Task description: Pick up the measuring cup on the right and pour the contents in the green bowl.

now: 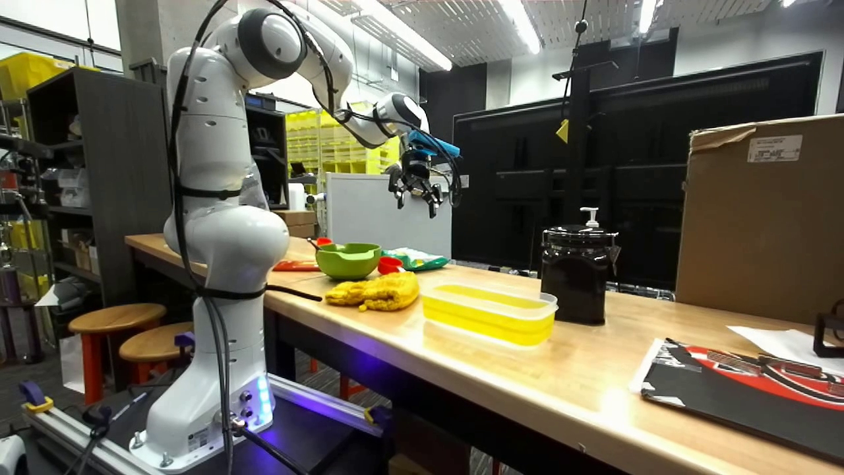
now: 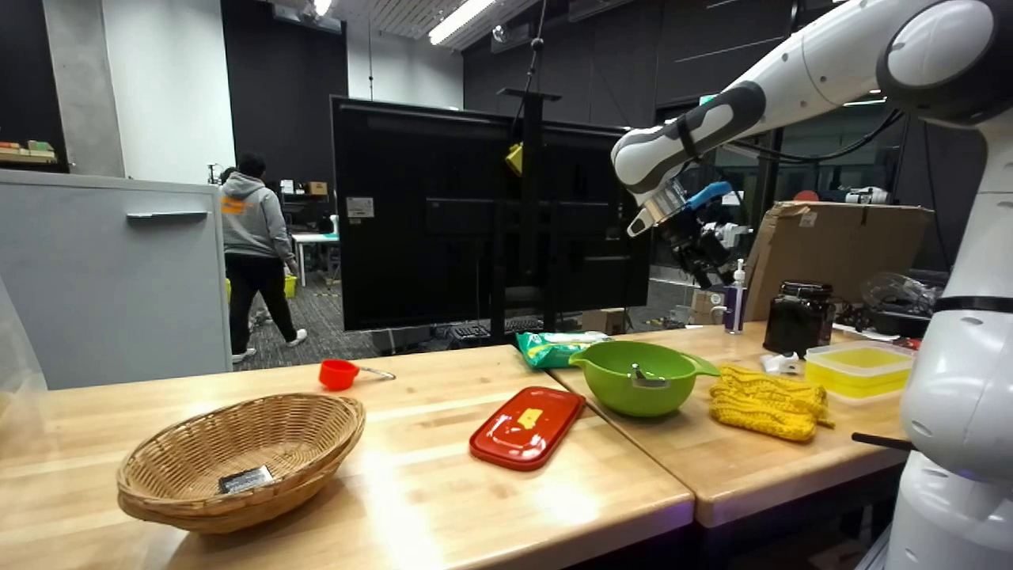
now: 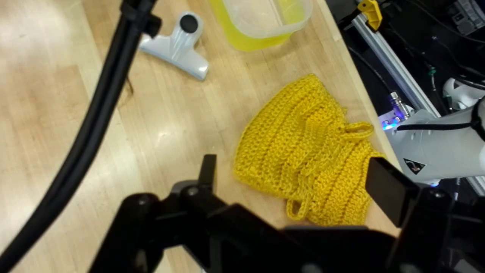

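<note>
The fingers [image 3: 391, 192] stand spread wide apart, and the gripper [image 1: 416, 203] hangs in the air, higher than the green bowl [image 2: 633, 400] and to its right in both exterior views. The bowl sits upright on the wooden table [image 2: 427, 443]; a silvery piece [image 2: 649, 382] shows at its near rim, too small to identify.

In an exterior view a small red measuring cup [image 1: 389, 265] stands just right of the bowl, between it and a green-and-white packet [image 1: 415, 258]; what the cup holds cannot be made out. A patch of red [image 1: 324, 241] peeks over the bowl's rim there, whether inside or behind it is unclear.

In an exterior view a red cup with a metal handle [image 2: 339, 374] sits well to the left of the bowl, its inside hidden. Also well left of the bowl, a wicker basket [image 2: 261, 423] holds a small dark-and-silver object [image 2: 246, 479]. A flat red lid [image 2: 528, 427] lies nearer the bowl on that side.

Right of the bowl lies a yellow knitted cloth [image 3: 303, 151]. Farther right are a translucent yellow tub [image 1: 488, 324], its contents impossible to tell, and a black clamp-lid jar [image 1: 573, 284], too dark to see into.
</note>
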You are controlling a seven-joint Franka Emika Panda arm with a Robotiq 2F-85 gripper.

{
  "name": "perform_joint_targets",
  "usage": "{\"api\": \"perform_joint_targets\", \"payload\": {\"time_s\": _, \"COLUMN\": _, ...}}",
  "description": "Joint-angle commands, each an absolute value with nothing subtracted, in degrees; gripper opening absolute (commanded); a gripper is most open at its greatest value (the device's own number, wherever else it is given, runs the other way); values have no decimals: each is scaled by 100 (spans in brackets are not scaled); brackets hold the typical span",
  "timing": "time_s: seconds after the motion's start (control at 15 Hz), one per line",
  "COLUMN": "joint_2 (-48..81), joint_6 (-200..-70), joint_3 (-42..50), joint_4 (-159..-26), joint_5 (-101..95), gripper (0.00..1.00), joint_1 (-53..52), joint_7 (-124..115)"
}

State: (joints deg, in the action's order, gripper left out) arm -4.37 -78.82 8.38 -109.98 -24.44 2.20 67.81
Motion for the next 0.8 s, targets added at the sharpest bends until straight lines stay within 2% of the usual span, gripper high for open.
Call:
{"api": "perform_joint_targets", "payload": {"time_s": 0.0, "joint_2": 143, "joint_6": -8201, "joint_3": 649, "joint_4": -10405, "joint_5": -2201, "gripper": 100, "joint_1": 206, "joint_7": 7475}}
{"api": "perform_joint_targets", "payload": {"time_s": 0.33, "joint_2": -162, "joint_6": -9232, "joint_3": 1173, "joint_4": -10882, "joint_5": -1766, "gripper": 100, "joint_1": 962, "joint_7": 9599}}
{"api": "perform_joint_targets", "payload": {"time_s": 0.67, "joint_2": 73, "joint_6": -8985, "joint_3": 1697, "joint_4": -10482, "joint_5": -1301, "gripper": 100, "joint_1": 1626, "joint_7": 11957}}
{"api": "perform_joint_targets", "payload": {"time_s": 0.73, "joint_2": 50, "joint_6": -9075, "joint_3": 1624, "joint_4": -10602, "joint_5": -1352, "gripper": 100, "joint_1": 1565, "joint_7": 11313}}
